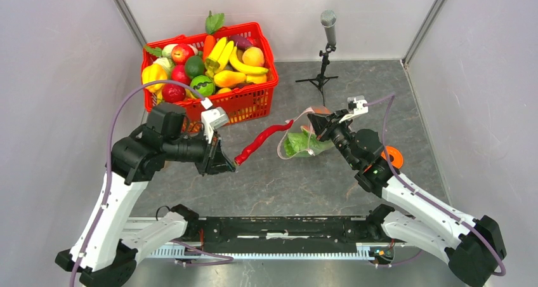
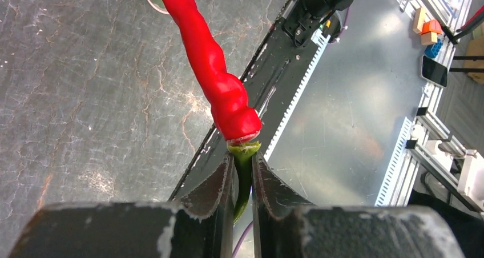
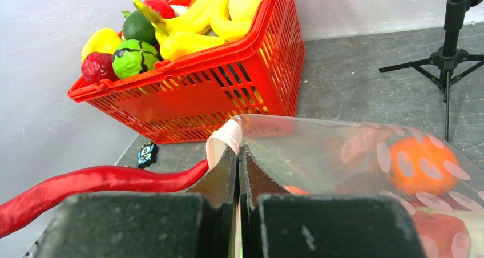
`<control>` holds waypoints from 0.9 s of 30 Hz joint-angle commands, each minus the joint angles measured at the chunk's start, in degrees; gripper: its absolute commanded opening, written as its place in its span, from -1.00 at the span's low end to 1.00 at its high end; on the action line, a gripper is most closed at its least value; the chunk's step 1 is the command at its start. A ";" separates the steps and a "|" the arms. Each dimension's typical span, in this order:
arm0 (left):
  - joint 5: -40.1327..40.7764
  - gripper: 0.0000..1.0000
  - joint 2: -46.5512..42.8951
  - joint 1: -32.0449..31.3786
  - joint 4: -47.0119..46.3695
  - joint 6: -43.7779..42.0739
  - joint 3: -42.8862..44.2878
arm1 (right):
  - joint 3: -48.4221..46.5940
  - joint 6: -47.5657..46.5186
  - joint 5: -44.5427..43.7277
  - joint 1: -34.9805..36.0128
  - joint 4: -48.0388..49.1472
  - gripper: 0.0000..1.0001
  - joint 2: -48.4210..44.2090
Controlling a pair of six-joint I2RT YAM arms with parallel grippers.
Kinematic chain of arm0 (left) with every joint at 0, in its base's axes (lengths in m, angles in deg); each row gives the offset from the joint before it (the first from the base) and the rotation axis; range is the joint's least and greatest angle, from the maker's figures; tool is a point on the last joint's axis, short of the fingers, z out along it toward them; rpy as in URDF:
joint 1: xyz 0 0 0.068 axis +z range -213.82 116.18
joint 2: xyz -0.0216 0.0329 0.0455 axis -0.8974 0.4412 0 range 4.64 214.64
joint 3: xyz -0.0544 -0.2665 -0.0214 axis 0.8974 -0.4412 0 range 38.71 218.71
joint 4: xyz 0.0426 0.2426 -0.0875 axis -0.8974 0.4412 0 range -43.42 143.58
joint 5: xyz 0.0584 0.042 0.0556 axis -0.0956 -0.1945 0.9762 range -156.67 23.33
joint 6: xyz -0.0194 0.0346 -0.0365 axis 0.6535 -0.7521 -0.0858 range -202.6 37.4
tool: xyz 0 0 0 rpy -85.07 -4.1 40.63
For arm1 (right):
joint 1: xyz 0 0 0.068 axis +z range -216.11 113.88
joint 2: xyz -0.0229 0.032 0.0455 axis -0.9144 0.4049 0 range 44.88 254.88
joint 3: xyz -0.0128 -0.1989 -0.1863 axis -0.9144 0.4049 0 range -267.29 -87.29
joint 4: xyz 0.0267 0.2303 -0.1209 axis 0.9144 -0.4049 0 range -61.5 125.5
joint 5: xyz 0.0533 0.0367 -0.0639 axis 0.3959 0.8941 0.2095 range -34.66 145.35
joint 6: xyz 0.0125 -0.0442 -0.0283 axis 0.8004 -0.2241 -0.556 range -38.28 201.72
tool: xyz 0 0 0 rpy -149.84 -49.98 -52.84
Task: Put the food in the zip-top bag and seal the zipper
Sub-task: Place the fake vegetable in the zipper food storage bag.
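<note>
Left gripper [image 2: 242, 162]: narrow, pinching only the green stem of the red chili [image 2: 220, 81].
Right gripper [image 3: 238, 153]: clamped on the rim of the zip-top bag [image 3: 342, 149], three o'clock from the chili tip.
Risk: the thin stem swivels, and the tip snags the rim and misses the mouth.

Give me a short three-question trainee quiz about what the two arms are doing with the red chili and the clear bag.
1. True or false: the left gripper is shut on the green stem of the long red toy chili pepper.
2. Multiple choice: with the clear dotted plastic zip-top bag, the right gripper is A) wide open above it, B) pinching its rim, C) buried inside it.
3. Short answer: where does most toy produce sit?
Key: 1 true; 2 B; 3 in the red plastic mesh basket.
</note>
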 commanded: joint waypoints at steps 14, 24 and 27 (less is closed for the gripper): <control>-7.61 -0.95 0.61 0.11 -6.39 -0.80 -3.16 | -2.09 0.77 1.26 0.03 3.48 -0.98 -1.05; -6.27 -0.95 5.48 -1.48 -27.01 9.32 -9.40 | -1.60 0.87 5.69 0.00 5.47 -1.00 -1.34; -7.11 -0.96 9.68 -4.59 -29.09 9.08 -8.96 | -2.41 0.58 7.29 0.11 5.22 -1.00 -0.75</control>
